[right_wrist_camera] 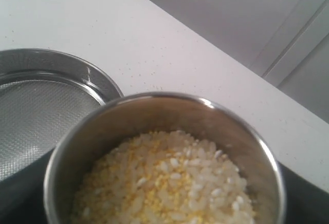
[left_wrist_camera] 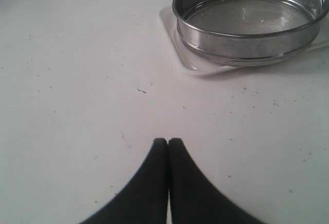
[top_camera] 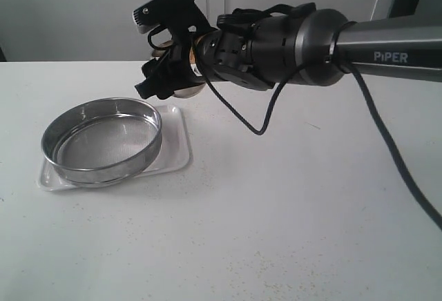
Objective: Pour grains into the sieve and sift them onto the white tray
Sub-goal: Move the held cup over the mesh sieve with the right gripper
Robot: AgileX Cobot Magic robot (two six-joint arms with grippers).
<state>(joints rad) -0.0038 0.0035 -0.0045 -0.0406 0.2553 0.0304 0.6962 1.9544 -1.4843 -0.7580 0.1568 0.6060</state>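
Two grippers show, in very different states. The right gripper (top_camera: 166,74) reaches in from three o'clock in the exterior view, its jaws spread wide around a small steel cup (top_camera: 184,94), which it holds off the table (top_camera: 290,211). The cup hangs at about one o'clock from the sieve (top_camera: 97,168), near its far rim and higher than it. The black fingers hide much of the cup there, so whether it is tilted is hard to tell.

In the right wrist view the cup (right_wrist_camera: 97,131) is well filled with grains (right_wrist_camera: 164,183), a mix of fine yellow bits and coarser pale ones, with the sieve (right_wrist_camera: 61,59) just beyond its rim.

The sieve sits on the white tray (top_camera: 177,142) at about nine o'clock in the exterior view, covering most of it; the tray's corner shows on the three o'clock side. Its mesh looks nearly bare, with only a few pale specks.

The left gripper (left_wrist_camera: 168,143) is pressed closed, fingertips touching and holding nothing, above bare table short of the sieve (left_wrist_camera: 247,41) and tray (left_wrist_camera: 172,39).
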